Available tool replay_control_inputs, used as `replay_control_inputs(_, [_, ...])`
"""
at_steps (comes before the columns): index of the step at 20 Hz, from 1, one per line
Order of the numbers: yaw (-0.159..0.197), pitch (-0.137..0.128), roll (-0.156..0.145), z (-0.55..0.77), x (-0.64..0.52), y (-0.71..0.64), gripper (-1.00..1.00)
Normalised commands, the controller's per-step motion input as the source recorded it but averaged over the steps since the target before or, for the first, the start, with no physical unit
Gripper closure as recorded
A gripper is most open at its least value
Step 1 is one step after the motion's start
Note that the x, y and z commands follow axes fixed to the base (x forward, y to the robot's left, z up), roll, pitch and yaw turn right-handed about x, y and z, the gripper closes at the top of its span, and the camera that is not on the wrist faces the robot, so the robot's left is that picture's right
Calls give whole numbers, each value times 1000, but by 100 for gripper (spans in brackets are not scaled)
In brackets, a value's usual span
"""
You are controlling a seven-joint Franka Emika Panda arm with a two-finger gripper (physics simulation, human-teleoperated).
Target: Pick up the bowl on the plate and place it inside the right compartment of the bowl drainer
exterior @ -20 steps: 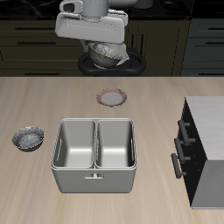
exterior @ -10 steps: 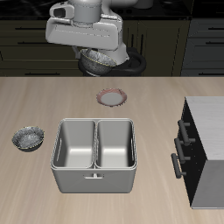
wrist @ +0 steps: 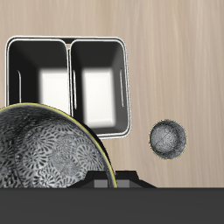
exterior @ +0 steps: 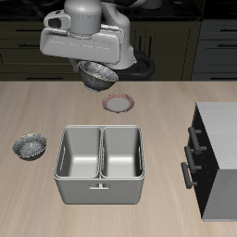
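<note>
My gripper (exterior: 99, 67) is shut on the bowl (exterior: 96, 76), a dark grey bowl with a pale speckled pattern, and holds it tilted in the air. The bowl hangs above the table's back part, just beside and above the plate (exterior: 118, 103). That white plate with its reddish rim lies bare. Nearer the front stands the grey bowl drainer (exterior: 100, 191), and its right compartment (exterior: 121, 153) has nothing in it. The wrist view is filled at its lower left by the held bowl (wrist: 44, 153), with the bowl drainer (wrist: 66, 39) and the right compartment (wrist: 39, 74) beyond it.
A twin speckled bowl (exterior: 30, 145) sits on the table beside the drainer's other well, and it also shows in the wrist view as the twin bowl (wrist: 166, 138). A dark cabinet (exterior: 218, 157) with handles stands at the table's far side from it.
The gripper has carried the bowl lower and sideways, away from above the plate toward the drainer's side. Nothing on the table has moved.
</note>
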Motion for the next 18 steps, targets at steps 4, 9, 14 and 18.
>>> replay_control_inputs(4, [7, -2, -13, -65, 241, 5, 100])
replay_control_inputs(9, [-1, 5, 2, -73, 225, -7, 100])
replay_control_inputs(14, [-14, -6, 7, -58, 203, -21, 100])
replay_control_inputs(18, [-4, 12, 10, -114, 143, -8, 100])
